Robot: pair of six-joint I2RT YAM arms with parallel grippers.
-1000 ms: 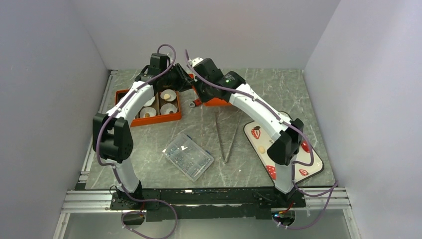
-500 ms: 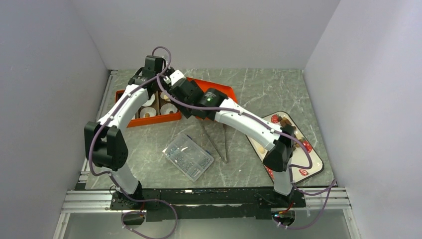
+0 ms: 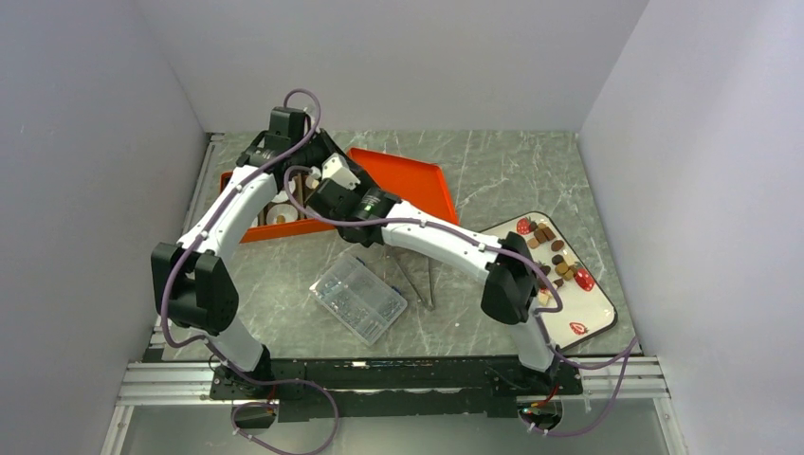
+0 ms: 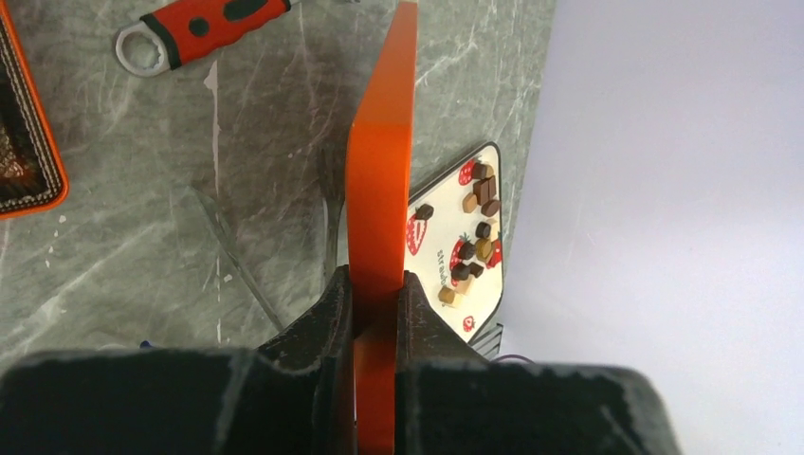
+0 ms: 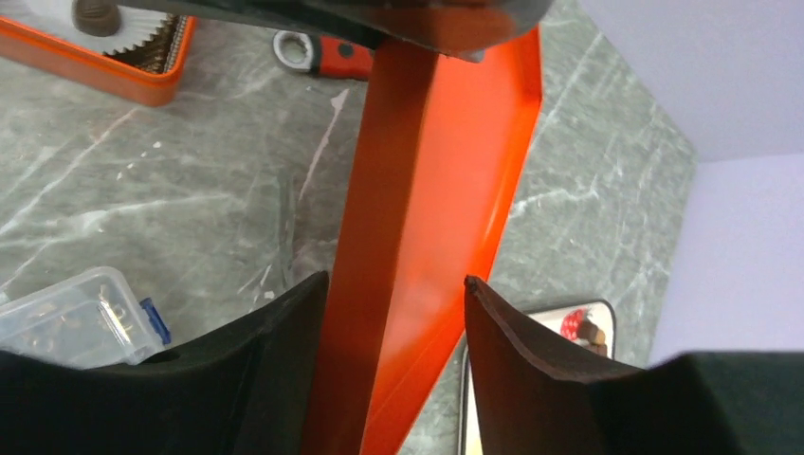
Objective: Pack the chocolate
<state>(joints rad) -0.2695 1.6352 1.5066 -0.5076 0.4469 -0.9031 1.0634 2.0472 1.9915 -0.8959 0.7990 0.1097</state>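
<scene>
Glossy orange lid (image 3: 410,180) held over marbled tabletop (image 3: 512,171), 12 o'clock
Thin rim is clamped by left end effector (image 4: 376,284); lid is straddled by right end effector (image 5: 393,294), grip cannot be told.

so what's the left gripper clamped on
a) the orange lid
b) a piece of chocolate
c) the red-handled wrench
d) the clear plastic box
a: in the left wrist view the left gripper has a finger pressed on each face of the orange lid, seen edge-on.

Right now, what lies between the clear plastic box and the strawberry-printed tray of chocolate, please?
Thin metal tongs lie between the clear plastic box and the strawberry-printed tray, partly under the right arm, in the top view.
</scene>
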